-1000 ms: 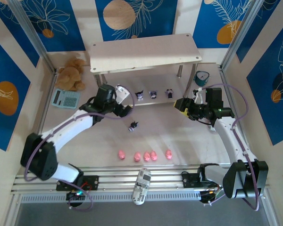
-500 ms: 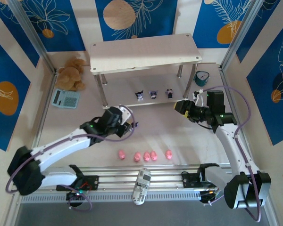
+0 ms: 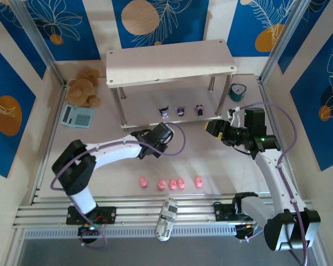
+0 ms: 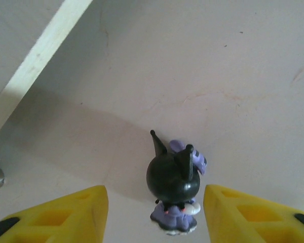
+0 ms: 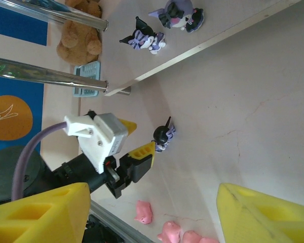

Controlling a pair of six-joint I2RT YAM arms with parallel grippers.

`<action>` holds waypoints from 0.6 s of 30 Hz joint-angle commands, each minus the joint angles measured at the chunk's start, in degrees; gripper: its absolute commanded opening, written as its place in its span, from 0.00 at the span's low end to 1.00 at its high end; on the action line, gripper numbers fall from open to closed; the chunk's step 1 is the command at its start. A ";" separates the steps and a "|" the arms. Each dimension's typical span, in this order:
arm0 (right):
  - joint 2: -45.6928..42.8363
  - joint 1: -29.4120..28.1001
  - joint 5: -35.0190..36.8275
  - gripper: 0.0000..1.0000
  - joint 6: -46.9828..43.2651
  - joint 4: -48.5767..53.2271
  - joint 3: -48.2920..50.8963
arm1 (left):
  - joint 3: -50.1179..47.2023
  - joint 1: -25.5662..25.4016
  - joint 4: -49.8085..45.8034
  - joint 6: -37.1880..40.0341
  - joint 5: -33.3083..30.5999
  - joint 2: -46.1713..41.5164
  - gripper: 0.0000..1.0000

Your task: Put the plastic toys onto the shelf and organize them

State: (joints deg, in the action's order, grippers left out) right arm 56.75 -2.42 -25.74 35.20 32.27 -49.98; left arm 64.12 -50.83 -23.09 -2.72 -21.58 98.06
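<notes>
Pale tabletop (image 3: 222, 160) is enclosed by blue patterned panels (image 3: 77, 22), and the shelf (image 3: 169, 62) is set at twelve o'clock on it. Three purple-and-white figurines (image 3: 180, 111) are already lined up on the lower board (image 3: 150, 103), so a third of the toys is judged to be placed. The fourth figurine (image 4: 175, 195) is found on the table just in front of the shelf edge, at about seven o'clock from that row. It is bracketed by the fingers (image 4: 66, 212) of the left gripper (image 3: 161, 135). In the left wrist view the jaws are seen spread, with a clear gap on one side of the figurine. On the other side contact cannot be ruled out, but no clamping is shown. Five pink pigs (image 3: 172, 183) are left in a row at six o'clock. The right gripper (image 3: 213, 127) is held at three o'clock above the table, its jaws released and nothing between them. Six toys are thus judged to remain.

Compared with a second ago, the left gripper has been brought away from the shelf's left leg, at ten o'clock of the loose figurine, and set around that figurine. The left arm has been folded closer to centre. The pigs and the shelved trio have not been moved, and the right arm has hardly been shifted.
</notes>
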 commanded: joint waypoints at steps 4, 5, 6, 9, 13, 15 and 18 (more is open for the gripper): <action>-0.68 0.76 -1.37 0.68 -0.33 0.37 0.03 | 3.29 -0.55 -5.10 -0.79 -0.12 3.83 0.57; -0.68 0.80 -1.48 0.68 -0.29 0.26 0.14 | 3.47 -0.58 -5.29 -0.88 -0.32 4.10 0.57; -0.54 0.92 -1.51 0.68 -0.21 0.08 0.22 | 3.62 -0.61 -5.55 -0.81 -0.48 4.55 0.57; -0.33 1.01 -1.60 0.68 -0.17 -0.19 0.27 | 4.81 -0.64 -6.68 -0.32 -0.99 6.17 0.55; -0.23 1.20 -1.59 0.68 -0.27 -0.35 0.42 | 6.41 -0.58 -7.38 0.48 -1.53 8.34 0.53; -0.15 1.36 -1.51 0.68 -0.31 -0.37 0.63 | 6.87 -0.61 -7.40 0.76 -1.72 9.05 0.53; -0.14 1.71 -1.59 0.68 -0.34 -0.30 0.74 | 7.90 -0.50 -8.40 1.02 -2.32 10.14 0.53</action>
State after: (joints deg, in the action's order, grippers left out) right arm 56.80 -1.13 -25.78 35.22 32.16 -49.95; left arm 69.89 -50.83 -29.04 -2.50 -22.26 107.04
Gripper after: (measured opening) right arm 0.676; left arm 0.530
